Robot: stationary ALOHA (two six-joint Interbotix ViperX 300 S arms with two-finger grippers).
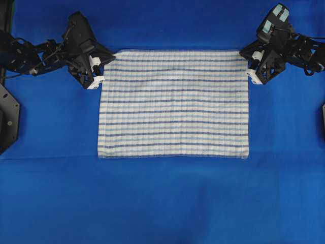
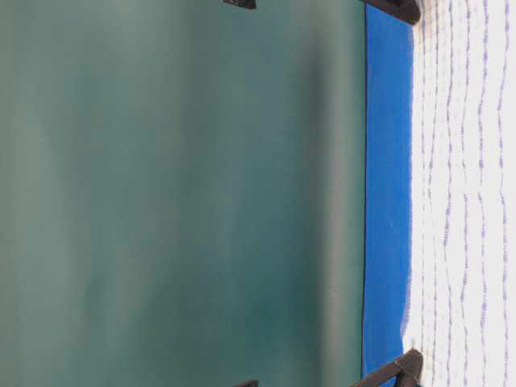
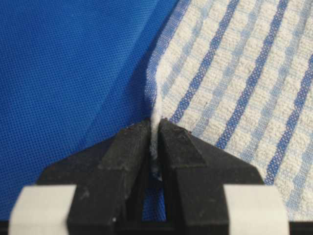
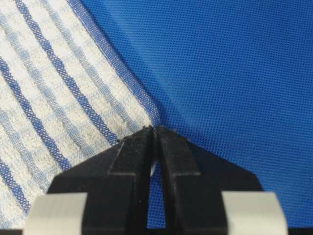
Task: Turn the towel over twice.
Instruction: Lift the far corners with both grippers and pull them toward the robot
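A: Left wrist view: the left gripper (image 3: 157,128) is pinching the towel (image 3: 234,88) by its corner, a fold of hem sticking up between the closed jaws.

B: Overhead, the right gripper (image 1: 252,72) is clamping the upper-right corner likewise. The towel is lying flat mid-frame on the blue cloth (image 1: 162,203), white with dark-blue and light-blue stripes, gridded weave.

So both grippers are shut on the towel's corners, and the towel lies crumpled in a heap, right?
Not crumpled: the overhead view shows the towel spread flat. The rest holds: the left gripper and right gripper are each shut on a corner.
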